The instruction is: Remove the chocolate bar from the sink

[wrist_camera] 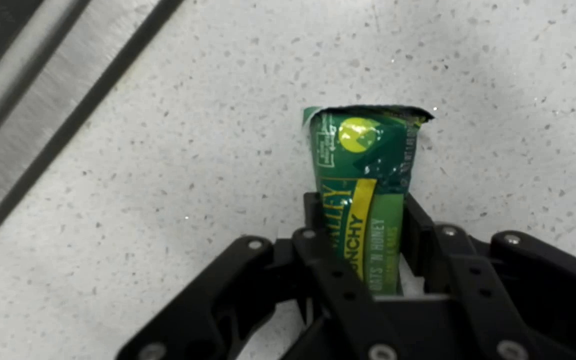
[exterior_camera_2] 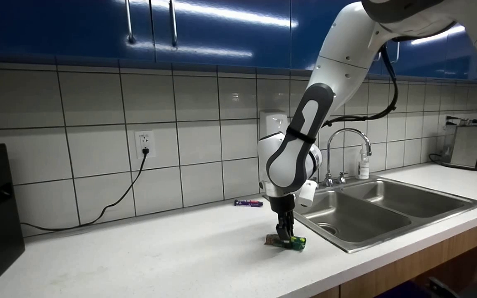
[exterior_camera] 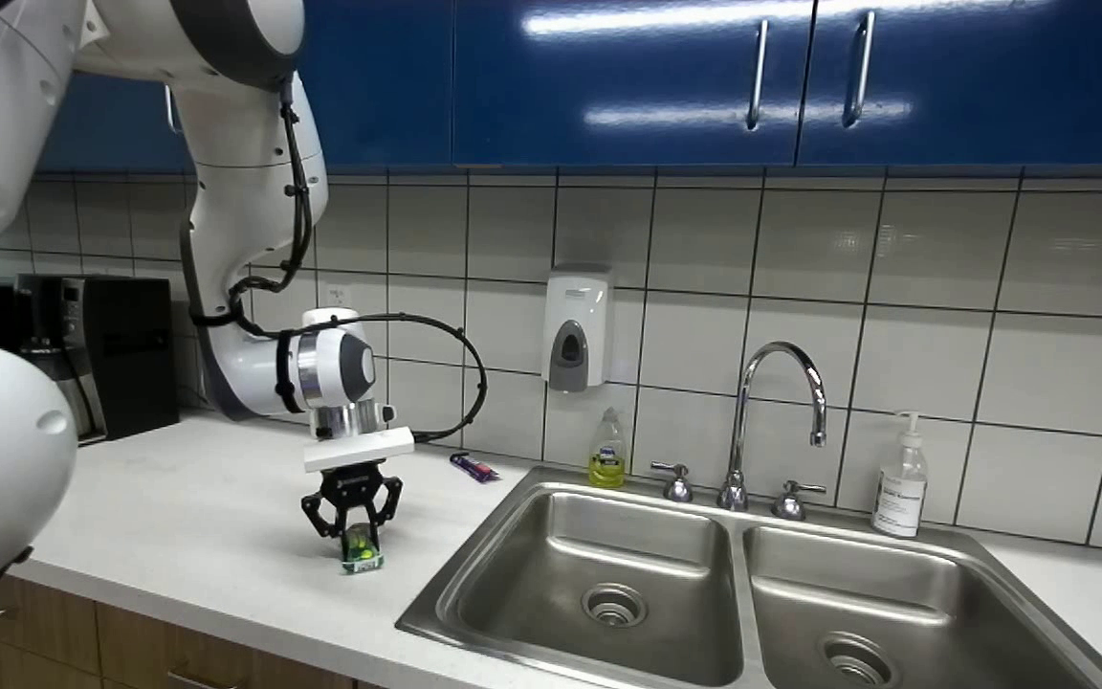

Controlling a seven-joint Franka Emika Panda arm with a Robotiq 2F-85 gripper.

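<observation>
The granola bar is a small green packet with yellow markings. It lies at counter level, left of the sink in an exterior view (exterior_camera: 363, 563), and also shows in an exterior view (exterior_camera_2: 299, 243). In the wrist view the granola bar (wrist_camera: 363, 150) points up the picture, its lower end hidden by the gripper. My black gripper (exterior_camera: 360, 544) points down with one finger against each long side of the bar, shut on it. The steel double sink (exterior_camera: 742, 574) stands beside them; its rim shows at the upper left of the wrist view (wrist_camera: 73, 75).
A small purple object (exterior_camera: 473, 467) lies on the counter near the wall. A yellow soap bottle (exterior_camera: 607, 452), chrome faucet (exterior_camera: 738, 421) and pump bottle (exterior_camera: 900, 488) stand behind the sink. A dispenser (exterior_camera: 577, 330) hangs on the tiles. A black appliance (exterior_camera: 125, 354) stands at the far left.
</observation>
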